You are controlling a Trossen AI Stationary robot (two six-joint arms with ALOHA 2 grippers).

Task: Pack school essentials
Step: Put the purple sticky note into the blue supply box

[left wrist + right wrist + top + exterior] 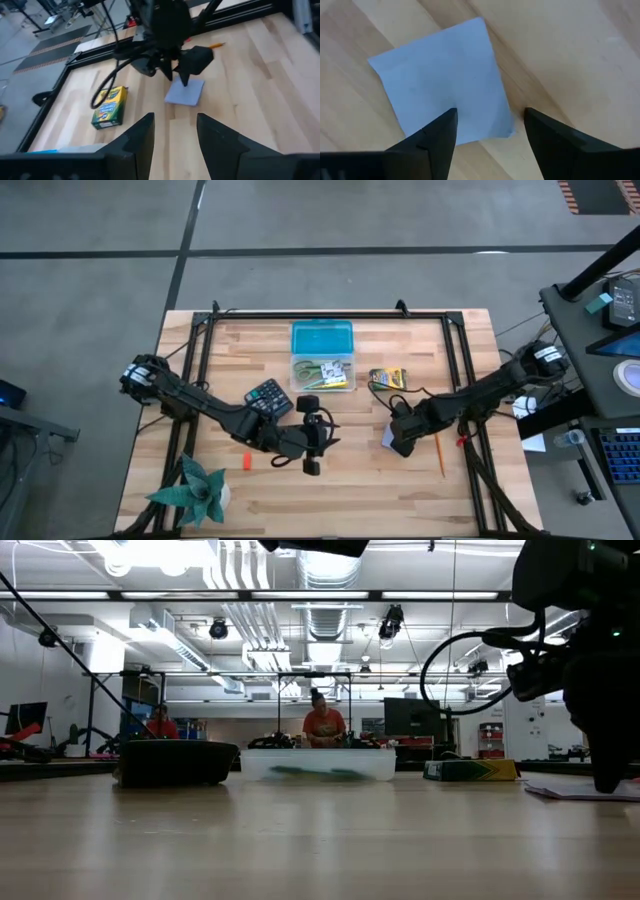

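The lavender note pad (440, 80) lies flat on the table, also seen in the high view (386, 438) and the left wrist view (185, 92). My right gripper (490, 125) is open and points down at the pad's corner, one finger over the pad and the other past its edge. My left gripper (175, 135) is open at the table's middle (312, 445) and touches nothing. The yellow-green crayon pack (388, 377) lies flat beyond the pad. An orange pencil (440, 455) and the orange eraser (245, 461) lie on the table. Green pieces lie in the clear box (322, 370). My right gripper comes at the note pad's corner (502, 127) from above, its open fingers astride the pad's edge. Whether the fingertips (605, 780) touch the pad or the table, I cannot tell. The pad lies flat on the wood.
The clear box has a teal lid (322, 338) lying at its far side. A dark calculator (268, 397) lies by my left arm. The green spiky plant (195, 490) stands at the near left corner. A black frame (455, 350) borders the table. People sit far behind (324, 725).
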